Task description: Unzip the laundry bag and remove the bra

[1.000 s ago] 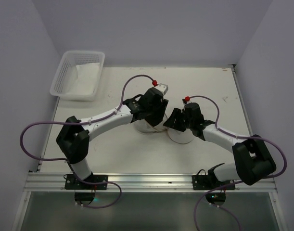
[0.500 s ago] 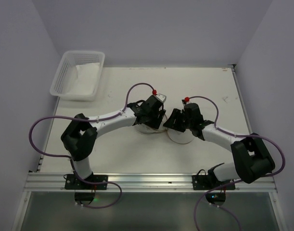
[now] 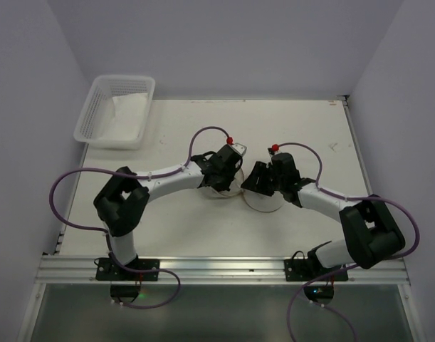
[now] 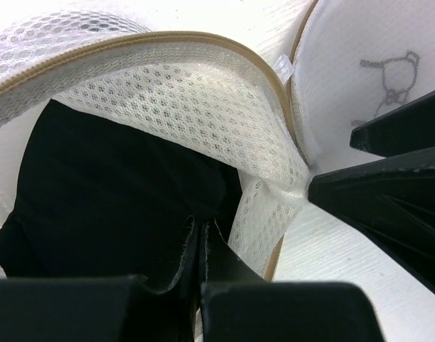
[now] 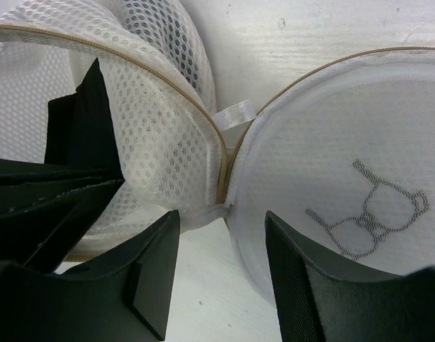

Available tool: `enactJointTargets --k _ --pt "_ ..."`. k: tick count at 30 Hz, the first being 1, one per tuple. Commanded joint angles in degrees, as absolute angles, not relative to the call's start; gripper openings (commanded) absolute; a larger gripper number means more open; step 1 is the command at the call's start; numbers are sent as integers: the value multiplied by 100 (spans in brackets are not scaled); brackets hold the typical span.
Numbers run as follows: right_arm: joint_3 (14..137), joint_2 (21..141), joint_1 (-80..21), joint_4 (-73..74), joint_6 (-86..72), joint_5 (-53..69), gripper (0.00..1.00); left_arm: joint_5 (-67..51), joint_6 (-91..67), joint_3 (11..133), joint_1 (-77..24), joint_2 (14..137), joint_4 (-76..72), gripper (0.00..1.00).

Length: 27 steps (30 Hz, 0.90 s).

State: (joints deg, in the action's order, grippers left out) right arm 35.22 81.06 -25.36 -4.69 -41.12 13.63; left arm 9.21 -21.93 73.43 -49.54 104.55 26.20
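The laundry bag [image 4: 203,107] lies unzipped, its white mesh body open beside its flat lid [image 5: 345,142], which shows the bra icon. The black bra [image 4: 117,185] fills the open body. My left gripper [image 4: 201,231] reaches down into that body, shut on a fold of the black bra fabric. My right gripper [image 5: 222,217] stands open, its fingers either side of the strip joining body and lid, gripping nothing. From above, the left gripper [image 3: 224,182] and the right gripper [image 3: 254,182] nearly meet over the bag [image 3: 235,194] at mid-table.
A white lattice basket [image 3: 116,110] with white cloth in it stands at the far left corner of the table. Purple cables loop off both arms. Walls close in the table [image 3: 310,128] on three sides.
The left gripper has sunk into the open bag and gone from open to shut on the black fabric; its elbow has swung to the right. The right arm has hardly moved.
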Motion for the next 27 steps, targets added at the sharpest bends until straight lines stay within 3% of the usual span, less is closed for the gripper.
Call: enactJointTargets --k 1,5,10,15,17,19,20,22,24,27 --pt "3568 7998 -2514 -773 -4025 1616 54 958 -2144 7251 -4939 10143 2268 0" --pt "3525 7744 -2514 -1036 -3999 1731 56 932 -2223 7137 -4939 9853 2083 0" --pt "3603 7743 -2522 -1292 -4148 1881 66 923 -2285 7084 -4939 9572 1908 0" --pt "3806 8059 -2522 -1143 -4148 1758 65 730 -2233 7093 -4939 9098 1749 0" --pt "3788 8156 -2514 -1099 -4175 1688 60 677 -2224 7066 -4922 8913 1662 0" --pt "3727 8156 -2514 -1063 -4122 1565 48 624 -2241 6979 -4843 8597 1565 0" --pt "3657 8121 -2505 -1020 -4096 1530 35 450 -2259 6952 -4791 8387 1530 0" --pt "3595 8077 -2514 -967 -4026 1416 24 107 -2311 6839 -4571 8166 1329 0" --pt "3533 8025 -2514 -870 -3982 1371 18 -744 -2303 6759 -4335 7876 1108 0" --pt "3516 7928 -2514 -765 -3938 1354 17 -2062 -2460 6680 -4027 7691 660 0"
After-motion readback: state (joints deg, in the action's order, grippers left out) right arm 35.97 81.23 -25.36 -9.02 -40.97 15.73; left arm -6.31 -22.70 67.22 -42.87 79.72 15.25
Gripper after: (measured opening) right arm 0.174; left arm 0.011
